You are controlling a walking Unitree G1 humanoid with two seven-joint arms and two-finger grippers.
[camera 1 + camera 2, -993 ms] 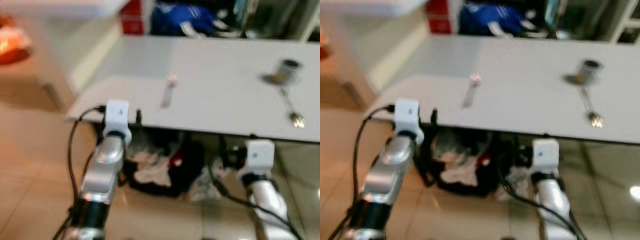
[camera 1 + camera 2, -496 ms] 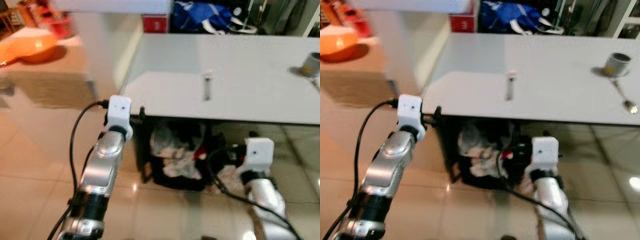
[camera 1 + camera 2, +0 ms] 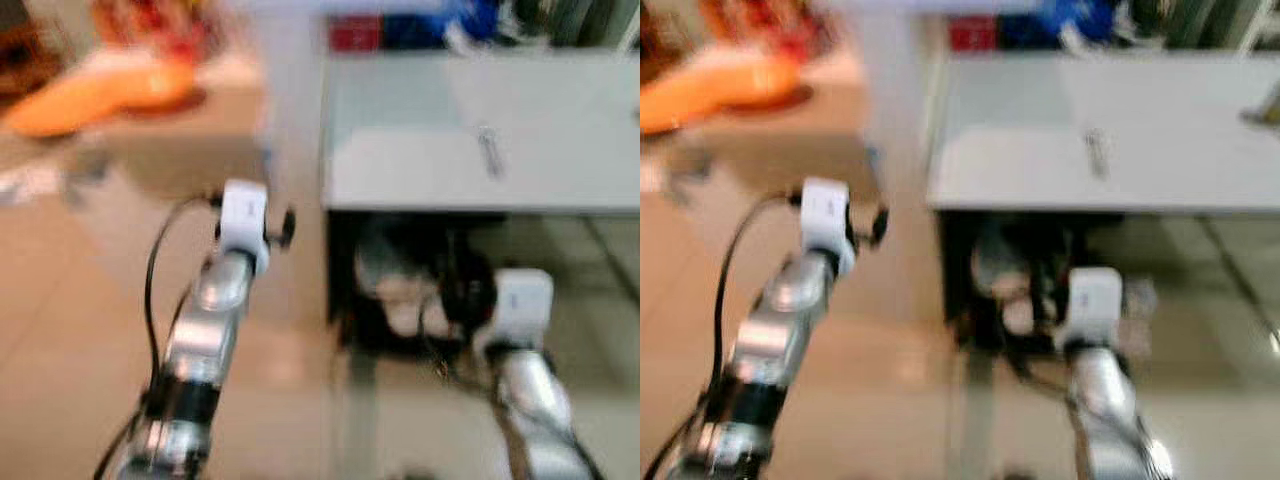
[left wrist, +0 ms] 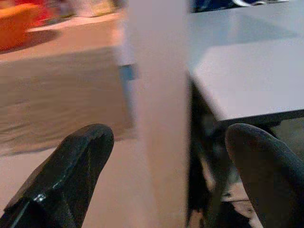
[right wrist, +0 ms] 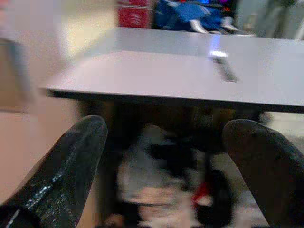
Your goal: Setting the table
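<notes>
One piece of cutlery (image 3: 489,153) (probably a fork, though the blur makes that uncertain) lies flat on the white desk (image 3: 560,110), a little back from the desk's front edge and toward its left end. At the desk's far right edge a small dark shape (image 3: 1270,105) is cut off and cannot be identified.

Both arms are held out in front of the desk and about level with its top. The left claw (image 4: 156,166) is off the desk's left corner, over the floor (image 3: 70,300), its two fingers spread wide and holding nothing. The right claw (image 5: 166,161) faces the desk's front edge, also spread wide and empty, with a dark jumble of bags or cloth (image 5: 175,190) under the desk.

The chief risk, I judge, is the motion blur: with the head views smeared, any reach for the cutlery would be poorly aimed. The left arm is also close to the desk's corner and could clip it. The clutter under the desk could catch the right arm or the robot's feet.

Counted: one piece of cutlery, one desk, two claws, one orange object (image 3: 100,85) on a counter well left of the desk.
</notes>
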